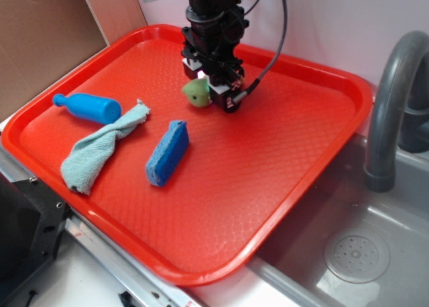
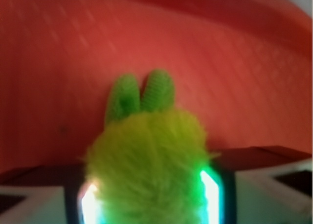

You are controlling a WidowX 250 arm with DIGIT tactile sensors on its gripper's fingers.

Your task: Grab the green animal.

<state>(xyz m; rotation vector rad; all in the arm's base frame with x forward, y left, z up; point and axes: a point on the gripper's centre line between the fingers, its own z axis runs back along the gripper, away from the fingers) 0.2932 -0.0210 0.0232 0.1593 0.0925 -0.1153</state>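
Two fingers of the black gripper (image 1: 209, 86) bracket the small plush green turtle with its fuzzy yellow-green shell (image 1: 198, 93), and in the wrist view the shell (image 2: 149, 165) fills the gap between the pads, pressed by both, so we judge the gripper clenched on the toy. To finish the grab well, we would hold that squeeze steady and rise straight up, since soft plush can slip out if the pressure eases or the wrist tilts. The turtle sits toward the back of the red plastic tray (image 1: 281, 186), well apart from the blue rectangular sponge (image 1: 167, 153), the crumpled pale teal cloth (image 1: 100, 149) and the blue plastic pin-shaped toy (image 1: 88, 107). Whether it touches the tray or hangs just above it, we cannot tell, as the wrist view is blurred. Two light green knitted limbs (image 2: 142, 94) poke out past the shaggy shell.
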